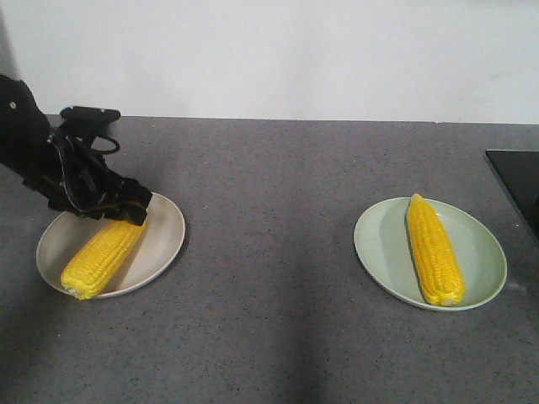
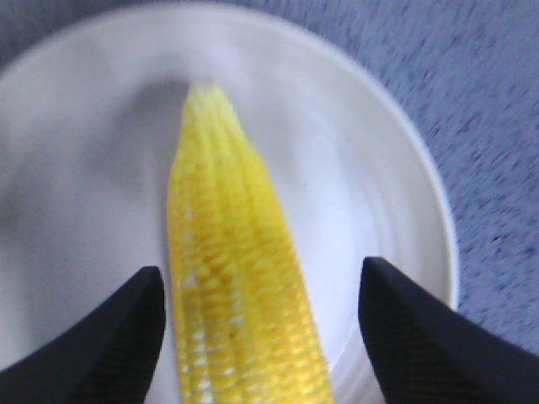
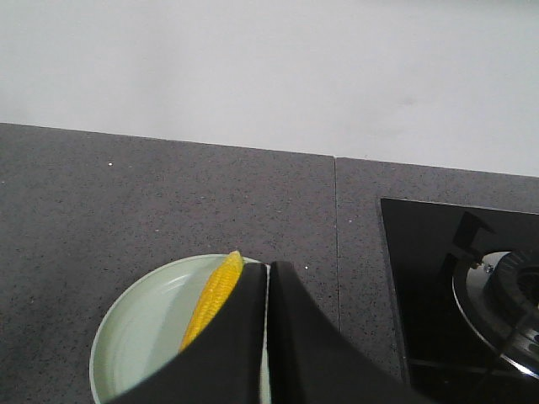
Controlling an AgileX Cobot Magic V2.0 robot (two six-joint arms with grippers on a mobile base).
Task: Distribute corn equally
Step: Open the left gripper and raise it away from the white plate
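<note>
Left arm: enters from the left edge of the front view, black, bent downward with cables on the wrist.
Left end effector [image 1: 126,210]: low, pointing down, fingers [image 2: 101,345] spread wide apart (nothing is pinched between them).
Right end effector [image 3: 268,337]: seen only in its own wrist view, both fingers pressed together, nothing between them.

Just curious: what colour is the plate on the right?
Pale green plate, clearest in the front-facing view.

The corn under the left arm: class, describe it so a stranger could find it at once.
On the grey countertop, find the cream plate. Its corn lies diagonally between the left gripper's open fingers; the other corn lies on a green plate.
</note>
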